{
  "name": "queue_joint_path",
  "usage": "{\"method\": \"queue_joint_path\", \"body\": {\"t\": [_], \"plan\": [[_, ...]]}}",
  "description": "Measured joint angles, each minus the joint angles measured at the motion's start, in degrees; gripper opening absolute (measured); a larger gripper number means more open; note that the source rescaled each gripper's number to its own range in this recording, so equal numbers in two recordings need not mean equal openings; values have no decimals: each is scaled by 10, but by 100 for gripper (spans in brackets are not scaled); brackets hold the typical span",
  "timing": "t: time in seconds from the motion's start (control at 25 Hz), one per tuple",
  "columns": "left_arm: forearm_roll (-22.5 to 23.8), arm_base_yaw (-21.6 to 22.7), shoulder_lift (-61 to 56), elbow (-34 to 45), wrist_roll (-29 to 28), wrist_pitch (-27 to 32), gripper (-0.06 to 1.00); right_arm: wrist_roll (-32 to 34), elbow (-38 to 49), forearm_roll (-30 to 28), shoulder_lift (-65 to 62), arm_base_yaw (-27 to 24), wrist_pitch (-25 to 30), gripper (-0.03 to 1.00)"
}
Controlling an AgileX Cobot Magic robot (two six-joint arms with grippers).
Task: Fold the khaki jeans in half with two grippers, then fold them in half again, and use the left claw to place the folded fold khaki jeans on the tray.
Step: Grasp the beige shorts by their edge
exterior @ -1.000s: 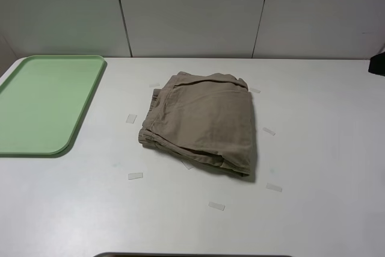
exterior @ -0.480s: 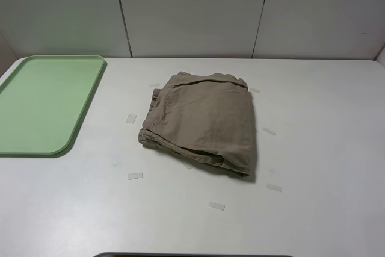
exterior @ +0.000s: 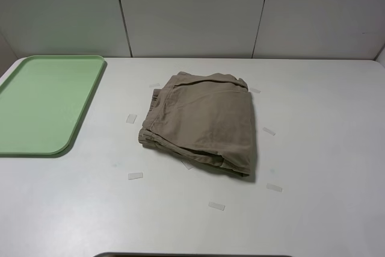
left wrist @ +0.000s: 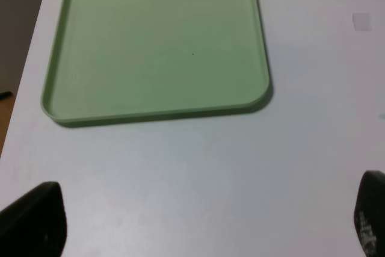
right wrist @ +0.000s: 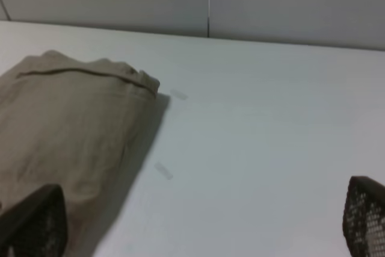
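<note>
mid table (exterior: 319, 148): khaki jeans (exterior: 204, 121) folded | tray (exterior: 42, 100) well apart

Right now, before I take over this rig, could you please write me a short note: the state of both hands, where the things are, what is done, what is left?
Left hand: open, holds nothing, over the table near the mint-green tray.
Right hand: open, holds nothing, beside the khaki jeans.
Jeans: a compact folded bundle in the middle of the white table, apart from the tray.
Done: the folding, it seems.
Left: the left hand must take the bundle and place it on the tray, which has nothing on it.
</note>
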Motion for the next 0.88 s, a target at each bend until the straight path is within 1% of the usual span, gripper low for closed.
{"method": "queue_joint_path", "body": {"t": [0.16,0.48,0.6,0.88], "plan": [[0,0,0,0,0,0,100,0,0,-15,-40,0,40,100],[0,0,0,0,0,0,100,15,7,-29,-96,0,93,100],[0,0,0,0,0,0,100,16,18,-29,-97,0,101,100],[0,0,0,0,0,0,100,26,26,-29,-97,0,94,100]]}}
